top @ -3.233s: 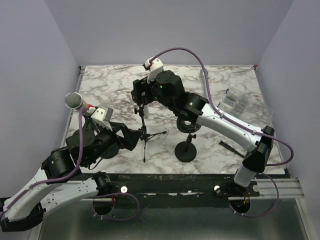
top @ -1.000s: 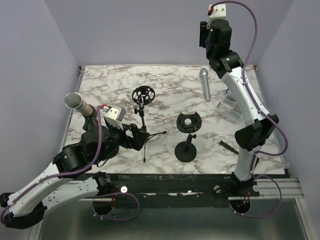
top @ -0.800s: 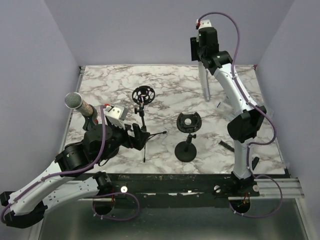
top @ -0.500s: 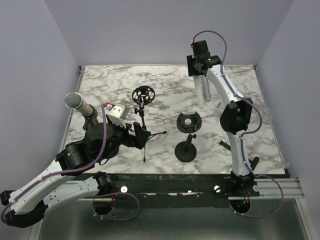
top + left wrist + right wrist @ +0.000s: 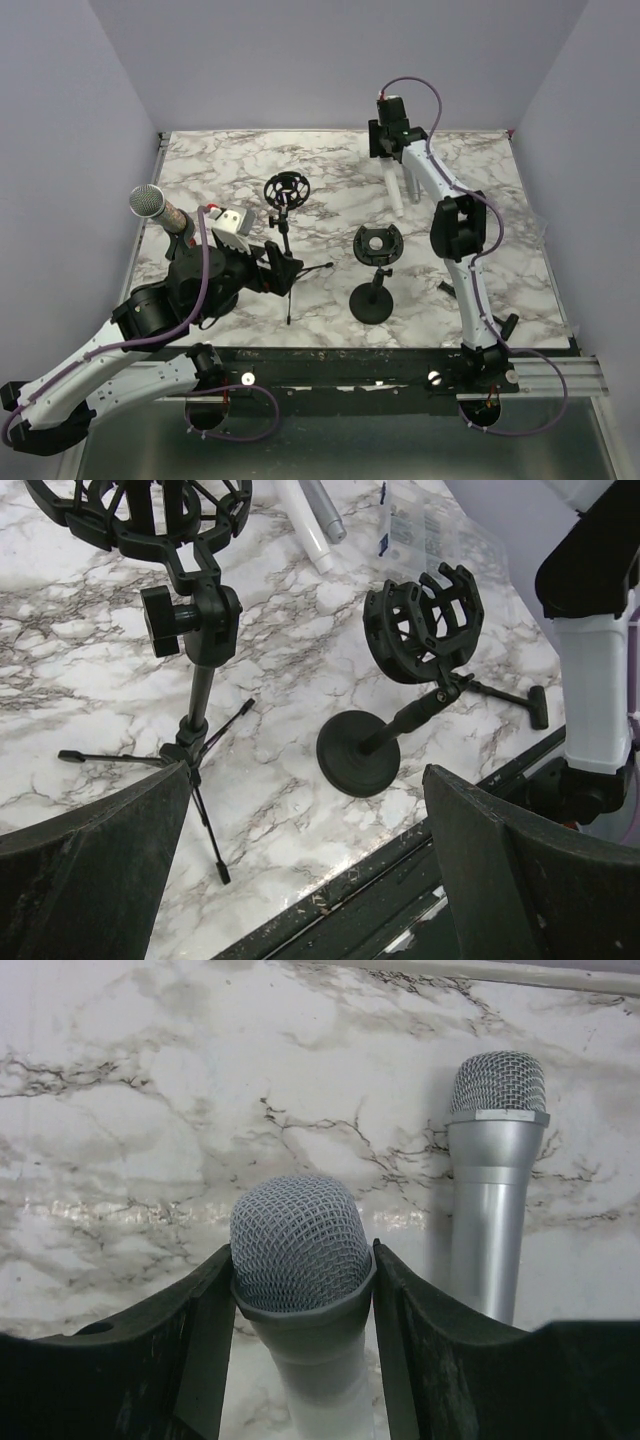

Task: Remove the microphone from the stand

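Right gripper was clamped on the white microphone at the collar beneath its grille. Left gripper stood spread wide, nothing between its fingers. On the marble table, the tripod stand and the round-base stand both showed vacant cradles. The white microphone was at 1 o'clock held above the table, clear of both stands, with a silver microphone lying at its 3 o'clock. Expected handling: rigid, head-heavy, smooth-bodied and liable to slip, with mesh that dents easily. The barrel was the place to grip, not the mesh.
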Controlling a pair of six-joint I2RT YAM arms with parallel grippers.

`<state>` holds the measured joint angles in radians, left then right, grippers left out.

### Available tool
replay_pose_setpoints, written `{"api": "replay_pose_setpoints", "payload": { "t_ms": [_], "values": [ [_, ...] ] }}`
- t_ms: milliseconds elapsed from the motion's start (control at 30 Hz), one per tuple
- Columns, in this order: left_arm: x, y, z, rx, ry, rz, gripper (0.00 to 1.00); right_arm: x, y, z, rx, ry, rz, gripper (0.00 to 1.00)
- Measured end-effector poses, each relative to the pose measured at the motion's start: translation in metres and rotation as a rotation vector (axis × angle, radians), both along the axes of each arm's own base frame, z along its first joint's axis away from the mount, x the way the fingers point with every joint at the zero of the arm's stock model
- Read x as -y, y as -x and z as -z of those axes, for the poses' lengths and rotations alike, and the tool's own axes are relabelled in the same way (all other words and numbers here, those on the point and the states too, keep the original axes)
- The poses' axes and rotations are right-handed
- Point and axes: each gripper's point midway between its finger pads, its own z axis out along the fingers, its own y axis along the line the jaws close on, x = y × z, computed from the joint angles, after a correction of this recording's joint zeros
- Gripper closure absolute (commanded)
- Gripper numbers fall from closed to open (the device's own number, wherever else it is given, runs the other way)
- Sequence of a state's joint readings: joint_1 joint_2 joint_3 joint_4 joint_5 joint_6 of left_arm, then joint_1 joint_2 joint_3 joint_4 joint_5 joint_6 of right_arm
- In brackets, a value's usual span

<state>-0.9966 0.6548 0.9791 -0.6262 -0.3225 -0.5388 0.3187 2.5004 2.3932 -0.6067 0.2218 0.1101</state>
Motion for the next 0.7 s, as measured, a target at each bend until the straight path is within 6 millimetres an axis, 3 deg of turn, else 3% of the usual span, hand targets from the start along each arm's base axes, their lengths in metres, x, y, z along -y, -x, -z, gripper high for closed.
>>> {"api": "replay_pose_setpoints", "payload": {
  "t_ms": [167, 333, 533, 700],
  "values": [
    [-0.001, 0.002, 0.000, -0.016, 0.031, -0.008, 0.04, -0.002, -0.018, 0.029, 0.032, -0.007, 0.030, 0.99],
    [0.000, 0.003, 0.006, -0.039, 0.044, -0.016, 0.04, 0.001, -0.034, 0.035, 0.093, -0.006, 0.057, 0.99],
    [0.001, 0.003, 0.010, -0.054, 0.078, -0.027, 0.04, 0.007, -0.048, 0.034, 0.156, 0.016, 0.081, 0.88],
    [0.003, 0.004, 0.015, -0.073, 0.111, -0.037, 0.04, 0.015, -0.058, 0.045, 0.176, 0.035, 0.093, 0.77]
  ]
}}
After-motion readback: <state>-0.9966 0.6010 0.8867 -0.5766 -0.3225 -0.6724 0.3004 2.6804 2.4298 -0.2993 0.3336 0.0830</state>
